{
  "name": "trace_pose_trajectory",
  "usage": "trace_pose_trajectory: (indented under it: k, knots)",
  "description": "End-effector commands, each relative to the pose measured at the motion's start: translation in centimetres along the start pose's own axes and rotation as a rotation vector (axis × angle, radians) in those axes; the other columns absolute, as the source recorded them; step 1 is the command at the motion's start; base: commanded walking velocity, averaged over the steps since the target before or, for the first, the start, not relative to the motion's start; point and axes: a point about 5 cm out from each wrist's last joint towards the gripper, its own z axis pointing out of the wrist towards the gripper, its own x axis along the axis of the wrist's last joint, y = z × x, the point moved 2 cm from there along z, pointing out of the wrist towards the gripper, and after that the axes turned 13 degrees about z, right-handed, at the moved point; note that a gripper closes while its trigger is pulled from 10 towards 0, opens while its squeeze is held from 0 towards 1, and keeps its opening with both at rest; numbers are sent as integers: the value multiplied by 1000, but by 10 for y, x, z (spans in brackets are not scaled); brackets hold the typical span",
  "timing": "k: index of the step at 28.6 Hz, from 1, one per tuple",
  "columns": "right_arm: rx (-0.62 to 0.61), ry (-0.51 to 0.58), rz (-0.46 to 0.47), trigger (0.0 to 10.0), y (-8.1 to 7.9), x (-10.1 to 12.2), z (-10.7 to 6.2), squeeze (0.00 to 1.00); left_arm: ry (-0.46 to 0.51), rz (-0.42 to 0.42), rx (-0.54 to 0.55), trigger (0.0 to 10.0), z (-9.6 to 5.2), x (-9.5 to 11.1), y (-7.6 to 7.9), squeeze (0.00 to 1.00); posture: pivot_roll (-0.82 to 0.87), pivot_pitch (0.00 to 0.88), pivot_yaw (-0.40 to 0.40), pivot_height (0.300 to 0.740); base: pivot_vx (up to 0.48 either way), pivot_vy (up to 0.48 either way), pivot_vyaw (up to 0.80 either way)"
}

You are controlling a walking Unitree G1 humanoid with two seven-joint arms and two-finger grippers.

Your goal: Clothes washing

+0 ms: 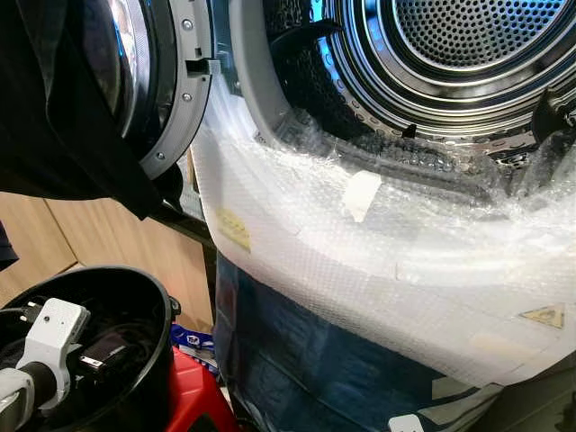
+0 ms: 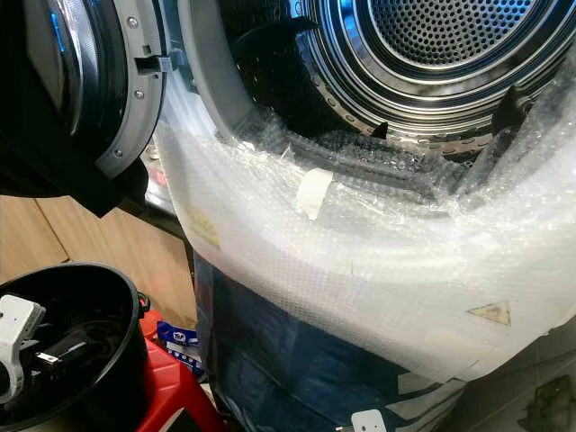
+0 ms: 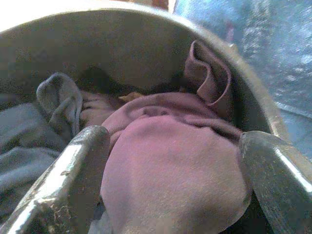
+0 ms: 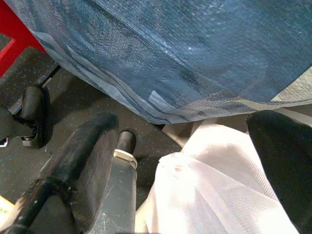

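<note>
The left pincer [image 3: 170,195] reaches down into the black bucket [image 1: 153,297], its fingers [image 3: 68,180] spread around a maroon garment [image 3: 170,161] that lies beside grey clothes [image 3: 29,141], positioned, I judge, to grasp it. The right pincer [image 4: 185,180] hangs low and released by white cloth [image 4: 214,195]. Beyond, the washer door [image 1: 171,99] stands open, leaving the drum [image 1: 450,54] clear for loading behind its bubble wrap [image 1: 378,261].
</note>
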Motion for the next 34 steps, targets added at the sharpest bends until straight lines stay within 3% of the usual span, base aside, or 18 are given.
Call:
trace_pose_trajectory:
  k: [1,13,14,19,34]
  knots:
    - [-9,-13,12,10000,3,-3,0,0,-58,12,46,10000,-2,-6,-9,1000,205,1,-53,740,0,0,0]
    - [-13,-8,14,10000,6,-2,-1,0,-79,13,64,10000,4,-10,-8,1000,199,4,-58,740,0,0,0]
    - [-13,-6,15,10000,6,-1,-1,0,-80,19,65,10000,5,-9,-8,0,196,5,-58,740,0,0,0]
    - [-13,-2,18,10000,7,0,0,0,-56,-23,32,10000,11,-5,-2,0,186,9,-56,740,0,0,0]
    - [-24,-2,27,10000,12,0,-1,0,-132,-5,-21,10000,14,-16,7,0,168,14,-54,740,0,0,0]
